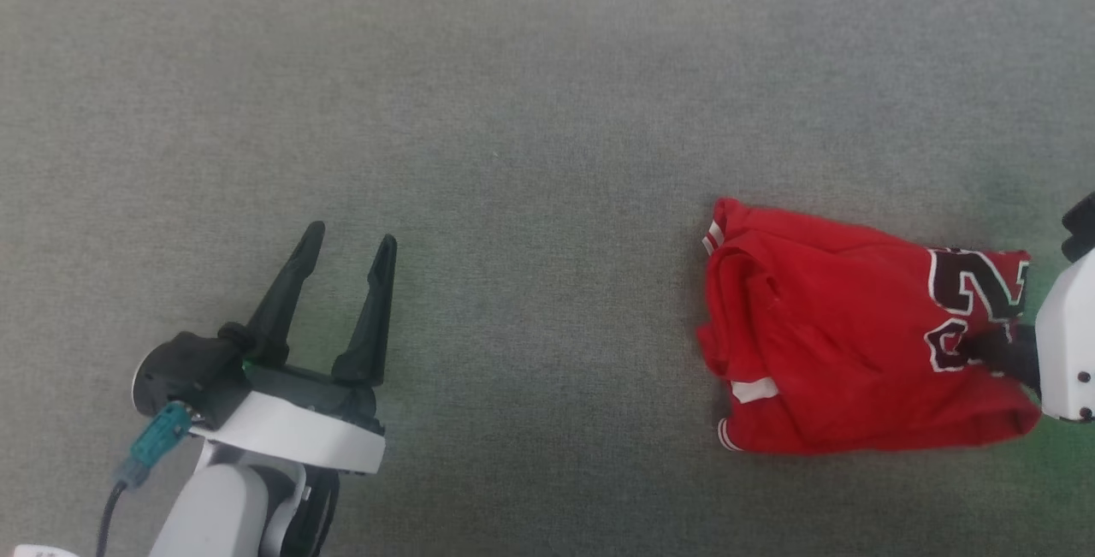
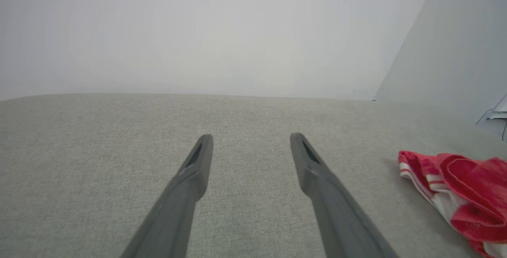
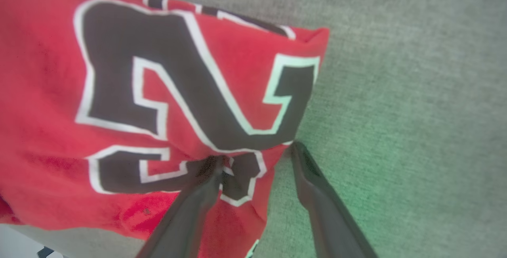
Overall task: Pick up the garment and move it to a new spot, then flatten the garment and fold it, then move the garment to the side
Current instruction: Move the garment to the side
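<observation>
The red shirt [image 1: 838, 352] lies bunched and roughly folded on the grey cloth surface [image 1: 547, 112], at the right of the scene and toward the near side. Its black number print [image 3: 190, 79], outlined in white, faces up at the shirt's right end. Red-and-white stripe trim [image 2: 416, 178] shows at its left end.

The right gripper [image 3: 255, 155] is down at the shirt's right end with its jaws apart. One finger [image 3: 198, 198] has its tip on the fabric, over the lower part of the number print. The other finger [image 3: 317, 194] has its tip just beside the shirt's edge, over bare grey cloth. The edge of the shirt lies between the two tips, and a clear gap separates them, so the cloth is straddled, not clamped. Whether the tip on the print presses into the fabric cannot be told.

The left gripper [image 1: 351, 239] is at the near left, well apart from the shirt. Its jaws are spread wide and empty, and its fingers point toward the far side over the bare surface. A pale wall [image 2: 198, 32] rises beyond the far edge.
</observation>
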Robot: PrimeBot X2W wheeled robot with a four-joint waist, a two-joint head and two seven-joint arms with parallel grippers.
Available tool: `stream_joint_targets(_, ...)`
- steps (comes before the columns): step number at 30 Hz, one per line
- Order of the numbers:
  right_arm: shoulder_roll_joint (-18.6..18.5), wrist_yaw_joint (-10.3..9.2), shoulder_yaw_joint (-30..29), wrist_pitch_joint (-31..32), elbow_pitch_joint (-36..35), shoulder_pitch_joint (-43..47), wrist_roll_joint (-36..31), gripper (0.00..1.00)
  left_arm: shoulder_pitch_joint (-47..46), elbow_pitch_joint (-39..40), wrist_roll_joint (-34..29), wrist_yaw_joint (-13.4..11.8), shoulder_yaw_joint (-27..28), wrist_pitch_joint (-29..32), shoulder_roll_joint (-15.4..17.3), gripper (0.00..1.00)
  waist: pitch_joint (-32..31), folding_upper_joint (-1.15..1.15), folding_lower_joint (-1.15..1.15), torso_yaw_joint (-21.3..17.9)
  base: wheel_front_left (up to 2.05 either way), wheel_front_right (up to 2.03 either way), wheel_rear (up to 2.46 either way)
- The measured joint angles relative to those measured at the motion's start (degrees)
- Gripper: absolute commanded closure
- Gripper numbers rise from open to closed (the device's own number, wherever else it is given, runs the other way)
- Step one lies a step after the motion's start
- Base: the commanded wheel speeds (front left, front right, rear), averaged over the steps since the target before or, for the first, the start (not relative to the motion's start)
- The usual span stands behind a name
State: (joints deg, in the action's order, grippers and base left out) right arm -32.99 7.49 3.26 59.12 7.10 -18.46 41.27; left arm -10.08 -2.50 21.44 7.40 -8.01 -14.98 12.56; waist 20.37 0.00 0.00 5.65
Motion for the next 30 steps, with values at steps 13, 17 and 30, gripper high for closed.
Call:
stream_joint_targets(13,1.7,0.04,-6.5,-11.2,-1.3,-0.9,-0.3,1.0,-4.5,1.5,-1.4,0.0,-1.8,0.0,3.5,0.0,3.1,0.0,0.0,-5.9,0.0,0.0,0.0)
stream_joint_targets(17,0.8,0.04,-11.1,-14.4,0.1,-1.6,-0.9,1.0,-7.5,1.8,-1.9,0.0,-3.6,0.0,5.3,0.0,5.0,0.0,0.0,-9.2,0.0,0.0,0.0)
stream_joint_targets(30,-2.6,0.04,-18.7,-26.8,14.3,-14.4,-8.7,1.0,-22.7,2.8,-1.3,0.0,-11.4,0.0,13.9,0.0,14.9,0.0,0.0,-18.1,0.0,0.0,0.0)
